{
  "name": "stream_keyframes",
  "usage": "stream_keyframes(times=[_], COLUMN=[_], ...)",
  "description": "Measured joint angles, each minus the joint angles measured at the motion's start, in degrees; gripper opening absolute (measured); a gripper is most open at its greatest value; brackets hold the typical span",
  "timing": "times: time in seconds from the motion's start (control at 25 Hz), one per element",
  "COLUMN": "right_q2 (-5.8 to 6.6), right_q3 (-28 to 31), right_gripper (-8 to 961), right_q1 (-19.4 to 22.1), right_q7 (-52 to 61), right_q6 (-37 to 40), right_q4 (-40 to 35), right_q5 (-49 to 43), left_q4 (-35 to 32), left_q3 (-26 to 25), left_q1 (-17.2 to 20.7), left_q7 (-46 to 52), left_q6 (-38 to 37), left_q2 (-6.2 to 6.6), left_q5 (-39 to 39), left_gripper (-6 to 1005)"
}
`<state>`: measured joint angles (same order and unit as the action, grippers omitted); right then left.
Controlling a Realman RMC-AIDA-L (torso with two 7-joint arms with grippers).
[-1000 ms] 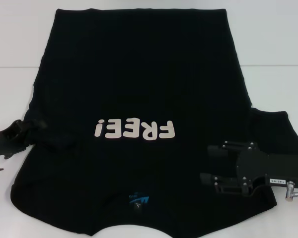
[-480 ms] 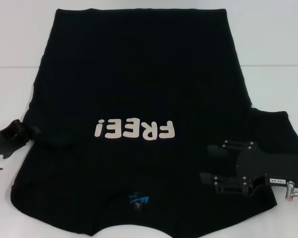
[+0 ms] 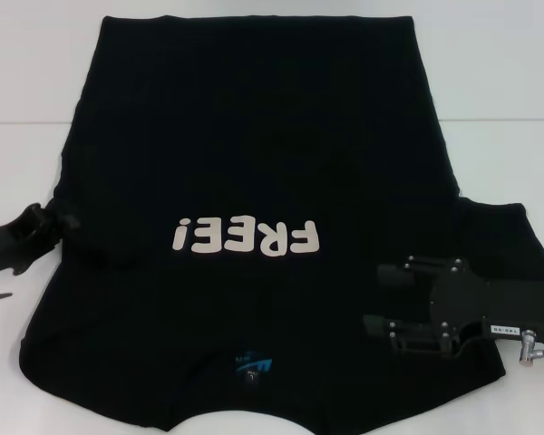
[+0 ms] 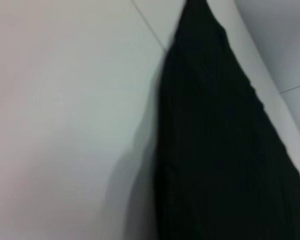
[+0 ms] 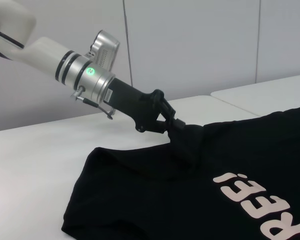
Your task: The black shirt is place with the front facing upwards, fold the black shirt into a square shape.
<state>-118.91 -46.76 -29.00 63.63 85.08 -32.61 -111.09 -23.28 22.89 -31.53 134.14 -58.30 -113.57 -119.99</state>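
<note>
Head view, left hand [image 3: 62,223] pinching black shirt [image 3: 254,136] sleeve edge

1. White, rounded left arm link, ending in a silver metal cuff with black rings and a lit green dot.
2. Thin cable looped beneath that cuff.
3. Matte black left gripper [image 5: 176,124], angular, narrowing toward its tip.
4. Flat black right gripper [image 3: 385,301] body, small silver screws across its plates.
5. White label strip with dark print near its rear; silver connector at the wrist end.
</note>
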Motion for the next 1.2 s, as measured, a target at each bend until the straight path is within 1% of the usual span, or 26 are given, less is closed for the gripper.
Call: stream_keyframes(times=[0.36, 0.72, 0.8, 0.92, 1.0, 1.12, 1.2], right_q2=[0.0, -0.07, -0.08, -0.09, -0.09, -0.09, -0.09], right_q3=[0.0, 0.0, 0.0, 0.0, 0.0, 0.01, 0.52], right_gripper=[757, 757, 757, 757, 757, 757, 757], right_q1=[-0.07, -0.09, -0.09, -0.09, -0.09, -0.04, 0.09], right_q7=[0.0, 0.0, 0.0, 0.0, 0.0, 0.0, 0.13], right_q6=[0.02, 0.09, 0.09, 0.09, 0.09, 0.09, 0.11], right_q4=[0.0, 0.0, 0.0, 0.0, 0.0, 0.0, 0.01], right_q5=[-0.01, -0.01, -0.01, -0.01, -0.01, -0.01, -0.01], left_q4=[-0.02, 0.11, 0.16, 0.32, 0.38, 0.4, 0.23], left_q3=[-0.01, 0.06, 0.05, 0.03, 0.06, 0.2, 0.12], left_q1=[-1.61, -3.22, -3.28, -3.34, -3.29, -3.2, -2.82], left_q7=[-0.71, -4.72, -5.33, -8.34, -11.01, -13.37, -17.05], left_q6=[-1.87, -1.74, -1.71, -1.67, -1.92, -3.26, -6.6], left_q2=[-0.1, -1.71, -1.87, -2.72, -3.24, -3.45, -3.47], left_q5=[2.2, 5.22, 5.76, 8.79, 11.04, 11.91, 12.51], left_gripper=[87, 99, 142, 206, 290, 417, 560])
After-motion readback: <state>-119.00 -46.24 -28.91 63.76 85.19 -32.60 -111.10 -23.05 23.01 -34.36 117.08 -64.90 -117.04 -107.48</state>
